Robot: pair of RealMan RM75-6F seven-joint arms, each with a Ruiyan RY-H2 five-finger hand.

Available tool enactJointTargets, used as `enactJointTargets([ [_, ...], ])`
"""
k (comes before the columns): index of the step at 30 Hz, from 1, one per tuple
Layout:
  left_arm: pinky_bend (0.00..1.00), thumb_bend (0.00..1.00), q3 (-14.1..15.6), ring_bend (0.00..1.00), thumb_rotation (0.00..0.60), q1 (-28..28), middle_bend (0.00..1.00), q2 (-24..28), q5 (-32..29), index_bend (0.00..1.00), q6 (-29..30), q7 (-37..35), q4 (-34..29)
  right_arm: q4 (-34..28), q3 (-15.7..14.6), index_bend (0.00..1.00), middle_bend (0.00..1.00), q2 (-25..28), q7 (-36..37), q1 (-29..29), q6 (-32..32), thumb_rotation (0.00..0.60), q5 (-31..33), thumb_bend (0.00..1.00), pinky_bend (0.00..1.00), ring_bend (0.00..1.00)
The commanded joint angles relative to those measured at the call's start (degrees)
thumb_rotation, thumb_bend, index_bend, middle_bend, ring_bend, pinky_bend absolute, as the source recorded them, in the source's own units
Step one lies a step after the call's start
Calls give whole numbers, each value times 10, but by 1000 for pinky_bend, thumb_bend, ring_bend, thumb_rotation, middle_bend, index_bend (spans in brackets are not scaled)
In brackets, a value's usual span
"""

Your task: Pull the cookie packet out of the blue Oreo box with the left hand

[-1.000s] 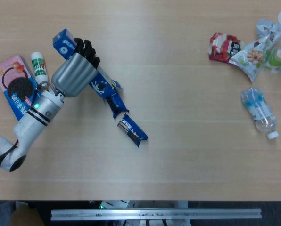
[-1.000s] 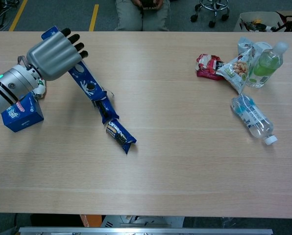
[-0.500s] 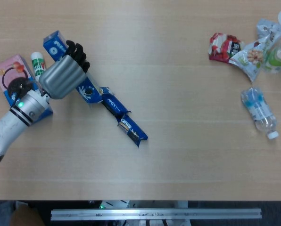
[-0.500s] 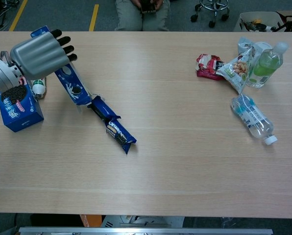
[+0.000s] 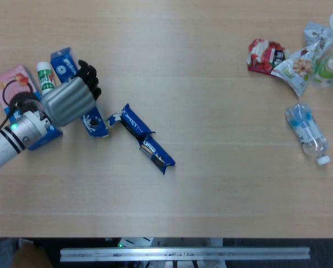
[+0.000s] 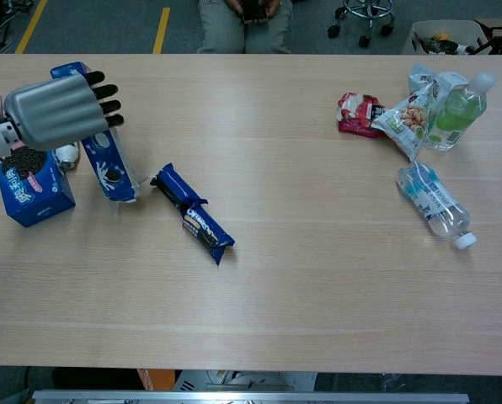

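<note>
Cookies are out of the box now, as far as I can tell. The cookie packet (image 5: 147,138) lies flat on the tabletop (image 5: 222,178), just beside the open end of the blue Oreo box (image 5: 71,84), and no part of it looks tucked inside. In the chest view the packet (image 6: 192,215) and the box (image 6: 106,160) sit near each other with a small gap between them.

The left robot hand (image 5: 70,100) is wrapped around the box, with its dark fingers (image 5: 88,78) curled over the top edge. It holds the box, not the packet. The box is tipped, with its open end down by the tabletop.

So the pulling part looks done. What seems left is to put the box down and let go.

The right robot hand is not in either view.

A pink Oreo box (image 5: 18,97) sits close behind the left robot hand.
</note>
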Motion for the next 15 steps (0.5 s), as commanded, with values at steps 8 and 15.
enactJointTargets([
  [8,275,262,24,242,600,-31,379,-19,46,512,-21,-49,25,-3,0,414,427,2,-2,-3,3,600,2,355,430,398],
  [15,260,262,17,200,600,-36,321,-38,30,387,-52,-53,32,1,-1,414,427,1,3,-8,8,600,6,355,430,398],
])
